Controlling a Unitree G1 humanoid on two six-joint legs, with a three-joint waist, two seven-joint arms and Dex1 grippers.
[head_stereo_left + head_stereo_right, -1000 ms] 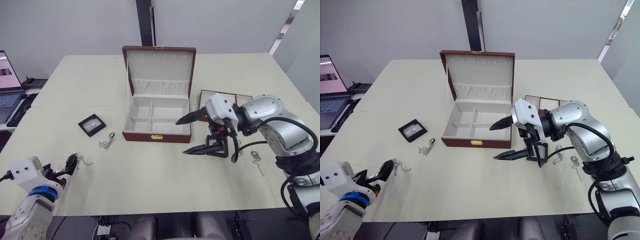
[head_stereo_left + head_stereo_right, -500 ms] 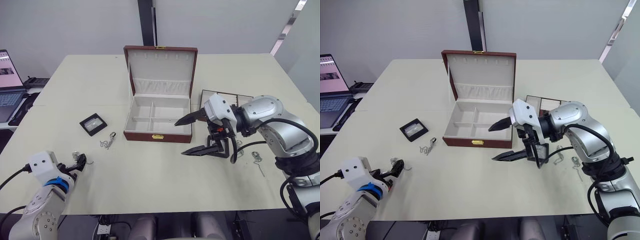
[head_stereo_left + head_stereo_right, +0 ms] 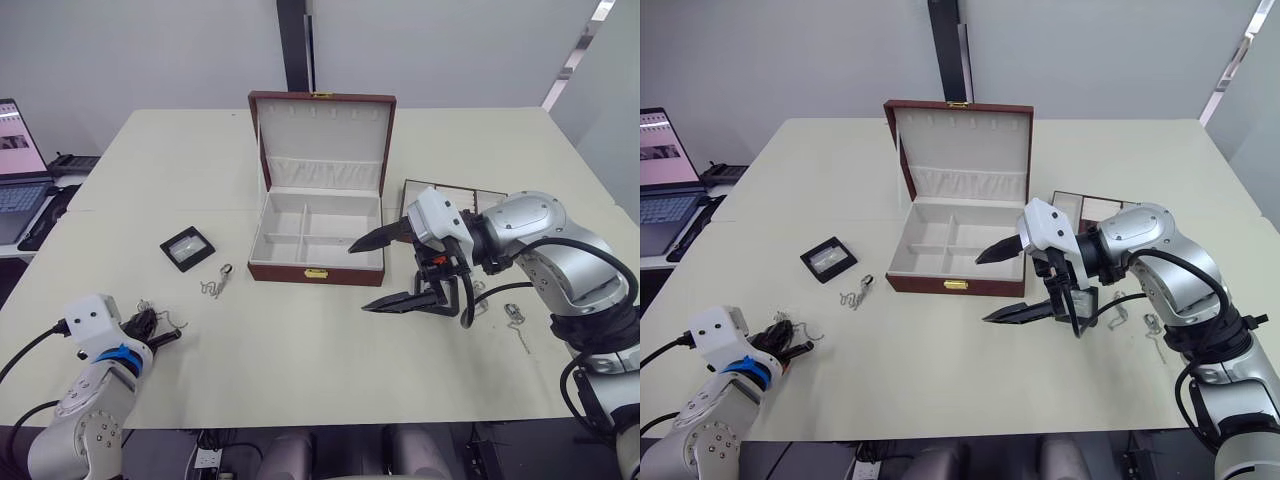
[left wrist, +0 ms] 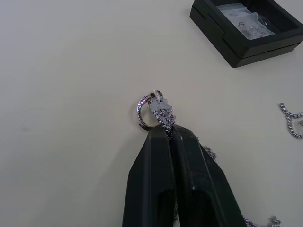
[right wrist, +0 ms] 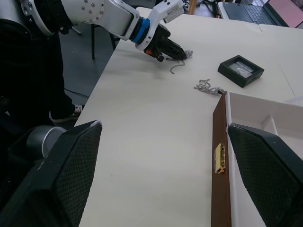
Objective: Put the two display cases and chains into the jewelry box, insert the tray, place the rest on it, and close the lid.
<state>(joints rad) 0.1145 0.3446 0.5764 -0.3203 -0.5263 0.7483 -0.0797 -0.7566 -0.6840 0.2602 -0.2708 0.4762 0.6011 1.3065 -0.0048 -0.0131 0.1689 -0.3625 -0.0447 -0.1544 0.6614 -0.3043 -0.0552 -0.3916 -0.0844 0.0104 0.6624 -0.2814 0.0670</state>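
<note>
At the near left, the left gripper [image 4: 169,135] is clamped on a silver chain [image 4: 154,108] lying on the table [image 3: 300,360]. The right gripper [image 3: 385,270] hangs spread wide near the jewelry box [image 3: 316,240], whose lid [image 3: 322,140] stands upright. One display case [image 3: 187,248] lies left of the box.
</note>
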